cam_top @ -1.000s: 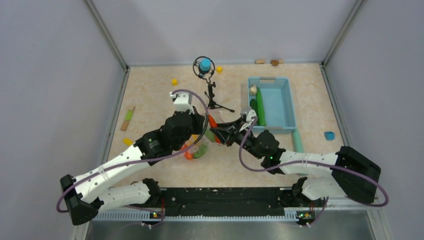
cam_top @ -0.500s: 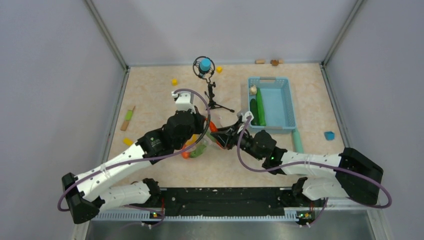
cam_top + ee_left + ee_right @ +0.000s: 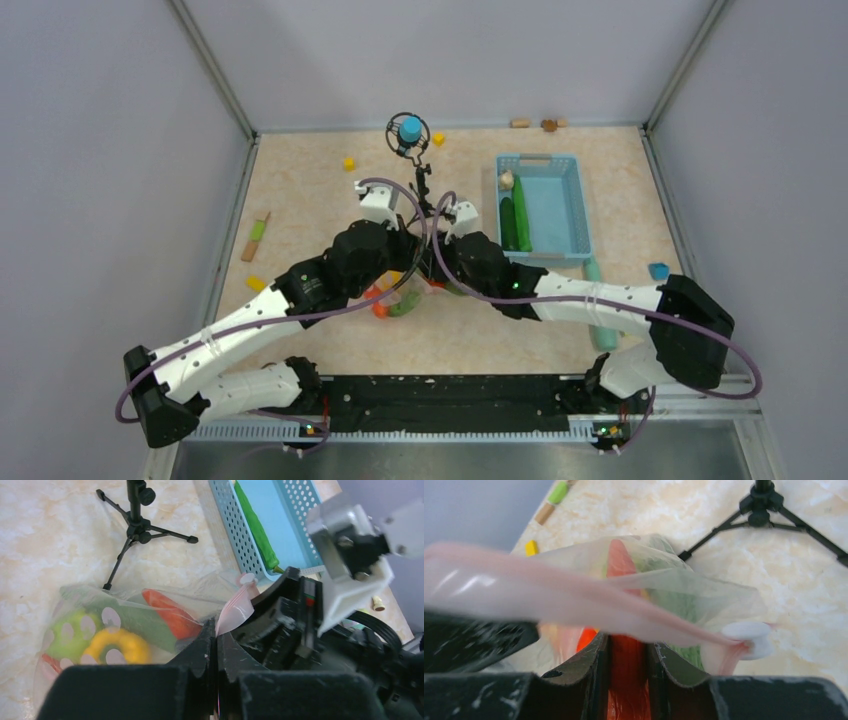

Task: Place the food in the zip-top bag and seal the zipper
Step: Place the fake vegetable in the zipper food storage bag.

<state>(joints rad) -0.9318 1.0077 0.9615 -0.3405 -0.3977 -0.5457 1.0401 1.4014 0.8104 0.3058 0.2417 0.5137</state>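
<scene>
The clear zip-top bag [image 3: 398,297] lies at the table's middle with food in it: a green pear [image 3: 75,630], a yellow pepper [image 3: 120,647], a green cucumber [image 3: 140,622] and a red-orange piece [image 3: 170,615]. My left gripper [image 3: 216,630] is shut on the pink zipper [image 3: 235,611], holding the mouth edge up. My right gripper [image 3: 627,642] is shut on a red food piece [image 3: 626,672] right at the bag mouth, under the zipper strip [image 3: 574,605]. The white slider [image 3: 746,632] sits at the strip's end. Both grippers [image 3: 420,265] meet above the bag.
A light blue basket [image 3: 565,205] holds a long cucumber [image 3: 516,225] and a beige mushroom [image 3: 507,180]. A black tripod [image 3: 425,195] stands just behind the grippers. Yellow cubes [image 3: 349,163], a teal cylinder [image 3: 598,305] and a blue cube [image 3: 657,271] lie around.
My right gripper has moved down at the bag mouth, still holding the red piece. My left gripper has stayed on the zipper, shifting slightly right.
</scene>
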